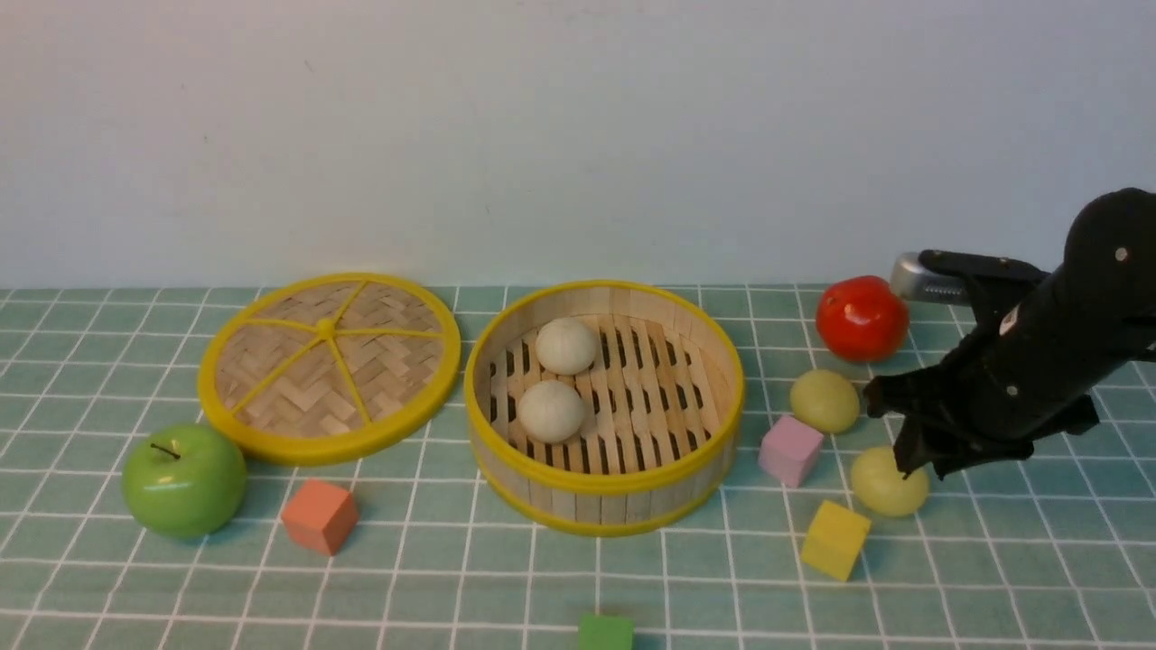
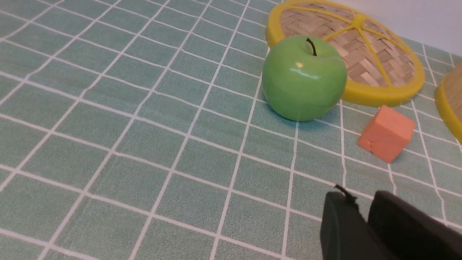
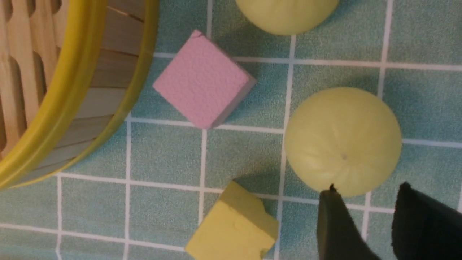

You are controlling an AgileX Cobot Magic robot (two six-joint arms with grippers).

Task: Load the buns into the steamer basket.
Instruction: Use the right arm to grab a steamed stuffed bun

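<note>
The steamer basket (image 1: 603,474) stands mid-table with two off-white buns (image 1: 566,346) (image 1: 551,411) lying on its slats. Two yellow-green buns rest on the cloth to its right, one further back (image 1: 825,401) and one nearer (image 1: 889,486). My right gripper (image 1: 890,433) hovers open just above the nearer bun (image 3: 343,141), its tips (image 3: 368,189) at the bun's edge and holding nothing. The other green bun (image 3: 287,14) and the basket rim (image 3: 83,72) also show in the right wrist view. My left gripper (image 2: 361,202) is out of the front view, off to the left over bare cloth, with a narrow gap and nothing between its fingers.
A flat woven lid (image 1: 330,366) lies left of the basket, with a green apple (image 1: 184,480) and an orange cube (image 1: 319,515) in front of it. A red tomato (image 1: 862,318), a pink cube (image 1: 790,450) and a yellow cube sit around the right-hand buns, and a green cube sits in front of the basket.
</note>
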